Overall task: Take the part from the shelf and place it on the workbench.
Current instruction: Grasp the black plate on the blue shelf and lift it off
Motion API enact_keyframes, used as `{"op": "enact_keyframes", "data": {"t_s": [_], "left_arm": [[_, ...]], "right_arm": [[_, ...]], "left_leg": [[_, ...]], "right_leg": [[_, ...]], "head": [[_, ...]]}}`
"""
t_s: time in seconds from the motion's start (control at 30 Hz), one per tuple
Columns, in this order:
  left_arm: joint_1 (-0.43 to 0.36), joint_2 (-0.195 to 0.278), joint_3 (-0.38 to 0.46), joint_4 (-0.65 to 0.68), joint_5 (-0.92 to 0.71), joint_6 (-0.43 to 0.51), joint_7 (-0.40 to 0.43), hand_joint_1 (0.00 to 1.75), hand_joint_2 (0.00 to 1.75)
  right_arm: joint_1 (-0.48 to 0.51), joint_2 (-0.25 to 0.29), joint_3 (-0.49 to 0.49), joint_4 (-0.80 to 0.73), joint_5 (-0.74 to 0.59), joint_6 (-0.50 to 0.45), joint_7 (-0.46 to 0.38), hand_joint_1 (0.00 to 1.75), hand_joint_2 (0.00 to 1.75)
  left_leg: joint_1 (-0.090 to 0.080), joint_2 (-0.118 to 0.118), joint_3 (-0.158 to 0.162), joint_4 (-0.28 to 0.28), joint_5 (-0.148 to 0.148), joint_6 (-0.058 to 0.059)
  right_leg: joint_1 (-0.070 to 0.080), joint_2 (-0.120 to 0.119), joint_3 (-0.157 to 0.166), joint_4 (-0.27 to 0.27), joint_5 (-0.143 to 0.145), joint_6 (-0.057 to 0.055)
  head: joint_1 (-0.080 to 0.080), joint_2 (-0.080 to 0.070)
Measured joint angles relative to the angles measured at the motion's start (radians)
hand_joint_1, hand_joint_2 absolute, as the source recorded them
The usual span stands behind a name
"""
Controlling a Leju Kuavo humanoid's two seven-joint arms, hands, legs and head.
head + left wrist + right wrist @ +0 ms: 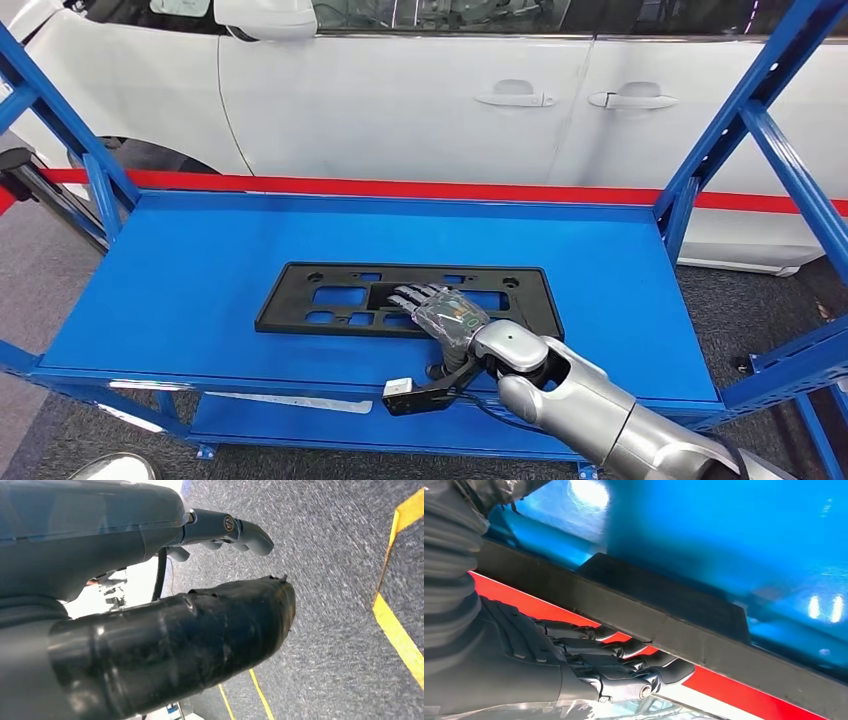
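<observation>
Bare blue shelf (180, 290) deck all round the flat black part (300, 310): wide room left, right and behind. Open front edge (approach from below-front unhindered). Slanted blue braces (790, 170) closing both ends. White car (420, 100) just behind the rear rail. Right hand (445, 312) lying across the part's near middle.

parts: 1 (330, 300) | shelf: 1 (180, 270) | cars: 1 (400, 100) | hands: 2 (445, 312)
</observation>
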Motion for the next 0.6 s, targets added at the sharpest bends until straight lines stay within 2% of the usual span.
{"op": "enact_keyframes", "data": {"t_s": [0.03,0.07,0.17,0.2,0.4,0.6], "left_arm": [[0.0,0.0,0.0,0.0,0.0,0.0,0.0,0.0,0.0],[0.0,0.0,0.0,0.0,0.0,0.001,-0.001,0.0,0.0],[0.0,0.0,0.001,0.0,-0.001,0.002,-0.001,0.0,0.0],[0.0,0.0,0.001,0.0,-0.001,0.002,-0.001,0.0,0.0],[0.0,0.0,0.007,0.0,-0.003,0.003,-0.007,0.0,0.0],[0.0,0.0,0.008,0.0,-0.007,0.003,-0.013,0.0,0.0]], "right_arm": [[-0.001,-0.003,0.002,0.0,-0.001,-0.002,0.002,0.0,1.75],[-0.001,-0.005,0.003,0.0,-0.003,-0.008,0.005,0.22,1.75],[0.003,-0.007,0.006,0.0,-0.002,-0.044,0.028,1.51,1.75],[0.008,-0.007,0.006,0.0,0.001,-0.061,0.038,1.71,1.75],[0.052,-0.006,0.004,-0.011,0.021,-0.115,0.065,1.69,1.75],[0.079,-0.005,-0.014,-0.029,0.039,-0.136,0.075,1.57,1.75]], "left_leg": [[0.0,0.0,0.0,0.0,0.0,-0.001],[0.0,0.0,0.0,0.0,0.0,-0.001],[0.0,0.0,0.001,0.0,0.0,-0.001],[-0.001,0.0,0.001,0.0,0.0,-0.001],[-0.002,0.0,0.001,0.0,-0.001,-0.001],[-0.002,0.0,0.0,0.0,-0.001,-0.001]], "right_leg": [[0.0,0.0,0.0,0.0,0.0,0.0],[0.0,0.0,0.001,0.0,0.0,0.0],[-0.001,0.0,0.001,0.0,0.0,0.0],[-0.001,0.0,0.001,0.0,0.0,0.0],[-0.002,0.0,0.001,0.0,0.0,0.0],[-0.003,-0.001,0.001,0.0,0.0,0.0]], "head": [[0.0,0.0],[0.0,0.0],[0.0,0.0],[0.0,0.0],[0.0,0.0],[0.0,0.0]]}}
